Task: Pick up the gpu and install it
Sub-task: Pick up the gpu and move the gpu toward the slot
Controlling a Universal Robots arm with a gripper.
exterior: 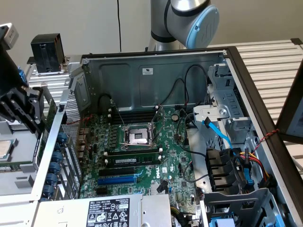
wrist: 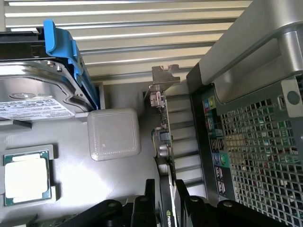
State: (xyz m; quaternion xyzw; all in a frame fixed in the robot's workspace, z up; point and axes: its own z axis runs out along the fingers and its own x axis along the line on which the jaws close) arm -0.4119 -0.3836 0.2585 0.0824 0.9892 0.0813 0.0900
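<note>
Tool point(wrist: 165, 189) open around the gpu point(wrist: 164, 142), one finger beside each face of the edge-on card. The gpu is outside the computer case point(wrist: 265, 142), just beside its perforated rear wall, with the silver bracket point(wrist: 164, 78) at the end far from the tool. In the exterior view the tool point(exterior: 21, 106) is off the case's left side, well apart from the motherboard point(exterior: 142, 156). A CPU chip point(wrist: 26, 177) and a hard drive point(wrist: 38, 99) lie on the surface point(wrist: 118, 179), farther from the case.
</note>
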